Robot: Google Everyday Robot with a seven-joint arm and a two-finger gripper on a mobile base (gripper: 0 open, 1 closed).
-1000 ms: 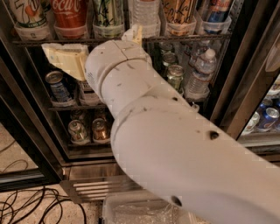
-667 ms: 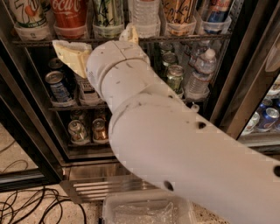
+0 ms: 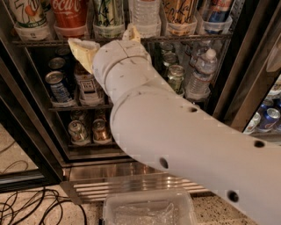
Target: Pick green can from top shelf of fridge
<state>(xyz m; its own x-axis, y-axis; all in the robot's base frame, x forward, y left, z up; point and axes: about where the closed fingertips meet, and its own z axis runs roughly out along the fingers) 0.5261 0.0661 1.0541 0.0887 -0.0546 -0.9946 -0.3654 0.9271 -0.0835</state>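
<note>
The green can (image 3: 107,13), pale green and white with black streaks, stands in a clear cup tray on the top shelf (image 3: 48,42) of the fridge (image 3: 131,173). It is between a red cola can (image 3: 69,12) and a clear water bottle (image 3: 145,12). My gripper (image 3: 106,42) is just below and in front of the top shelf's edge, under the green can. Its two beige fingers (image 3: 82,50) are spread apart, open and empty. My white arm hides the middle of the lower shelves.
A white tall can with green lettering (image 3: 25,13) stands far left on the top shelf, a gold can (image 3: 181,11) and a blue can (image 3: 217,11) to the right. Small cans (image 3: 57,83) and a water bottle (image 3: 199,74) fill lower racks. A plastic tub (image 3: 149,211) and cables (image 3: 35,204) lie below.
My gripper has moved a little towards the top shelf's edge and shifted slightly right. The cans have not moved.
</note>
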